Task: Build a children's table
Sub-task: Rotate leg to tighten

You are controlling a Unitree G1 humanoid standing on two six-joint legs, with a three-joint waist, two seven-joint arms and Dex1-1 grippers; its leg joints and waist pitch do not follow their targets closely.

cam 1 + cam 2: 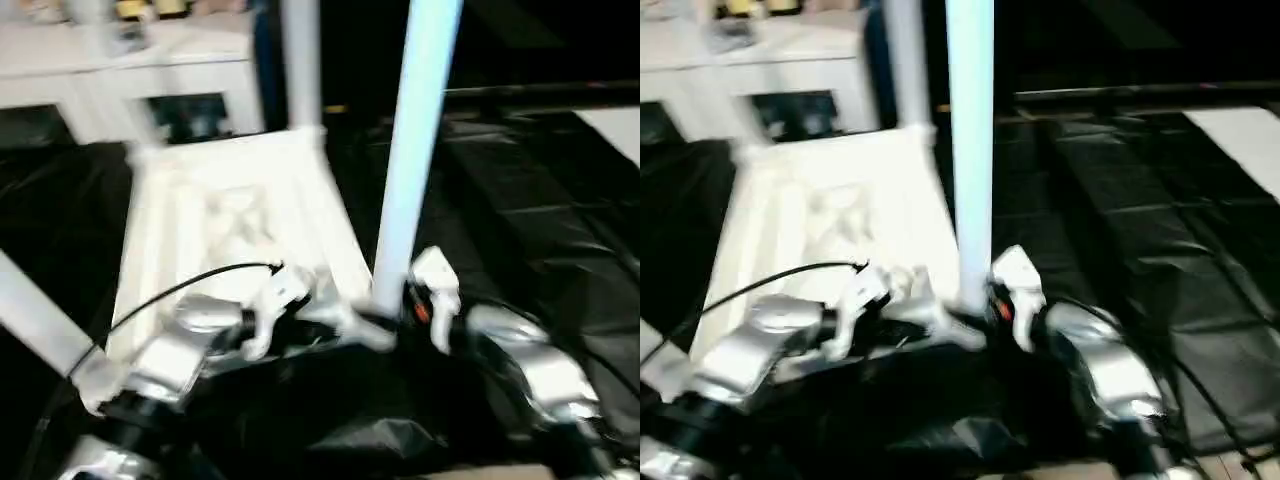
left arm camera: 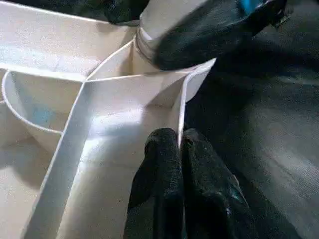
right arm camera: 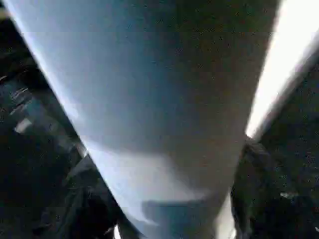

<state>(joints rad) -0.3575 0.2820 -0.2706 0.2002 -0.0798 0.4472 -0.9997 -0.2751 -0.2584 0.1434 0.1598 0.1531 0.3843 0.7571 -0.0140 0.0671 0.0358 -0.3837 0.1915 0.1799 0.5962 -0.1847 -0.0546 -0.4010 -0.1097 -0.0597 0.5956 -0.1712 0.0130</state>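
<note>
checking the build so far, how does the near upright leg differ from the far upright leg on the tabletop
The near leg stands in the tabletop's near right corner socket, by the right gripper; the far leg stands at the far right corner, no gripper beside it. The near leg looks bluish; the far leg looks whiter. Both are upright white tubes running off the picture's top.

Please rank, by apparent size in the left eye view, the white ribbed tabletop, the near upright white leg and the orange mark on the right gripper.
1. White ribbed plastic tabletop
2. Near upright white tube leg
3. Orange mark on the right gripper
</note>
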